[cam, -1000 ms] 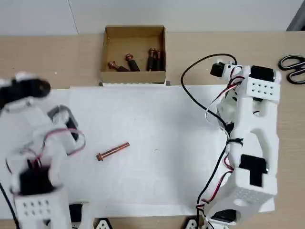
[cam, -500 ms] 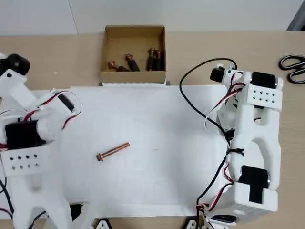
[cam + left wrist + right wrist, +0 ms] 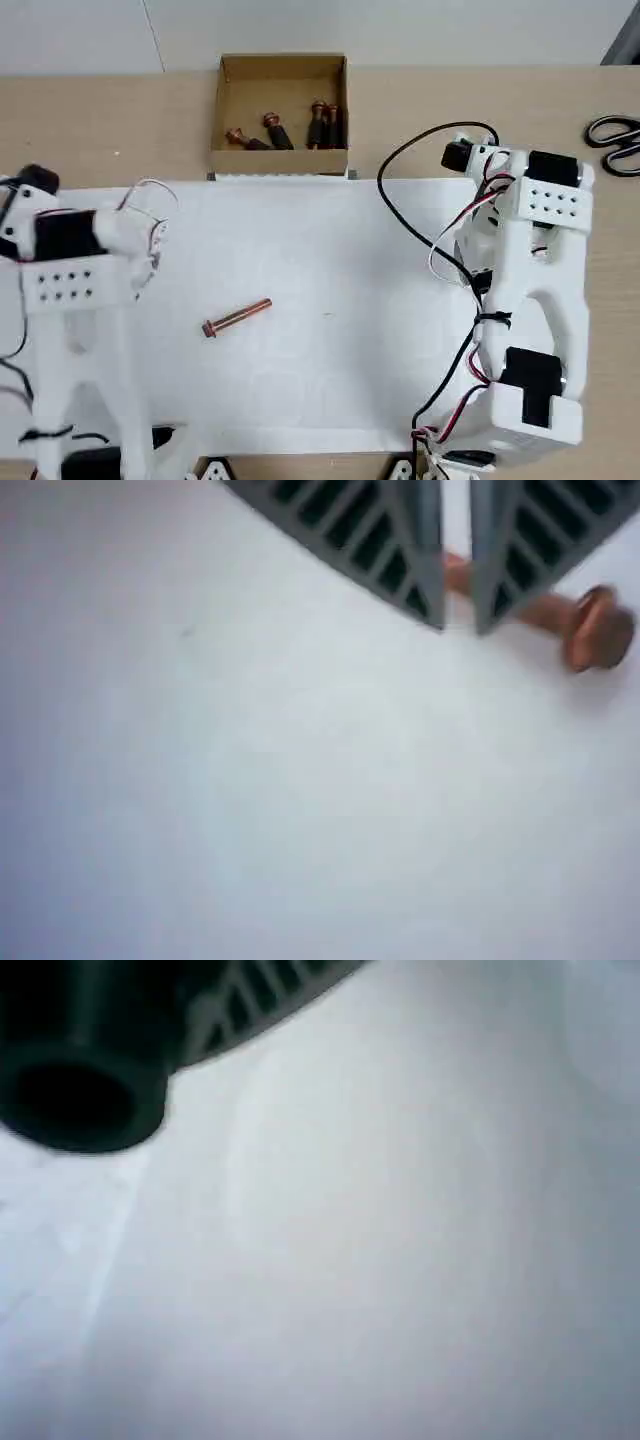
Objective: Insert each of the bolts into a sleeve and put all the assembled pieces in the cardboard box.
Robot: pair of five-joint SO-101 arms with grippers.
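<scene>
At the white sheet's (image 3: 330,260) left edge, the left arm (image 3: 80,290) stood folded, its left gripper (image 3: 457,620) barely parted, just short of the copper bolt (image 3: 236,318) lying on the sheet; the right gripper (image 3: 170,1040) pinched a black sleeve (image 3: 85,1100).

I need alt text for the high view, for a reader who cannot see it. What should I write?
One copper bolt lies bare on a white sheet, between the left arm and the right arm. Behind the sheet, an open cardboard box holds several assembled pieces; scissors lie near the table's edge.
</scene>
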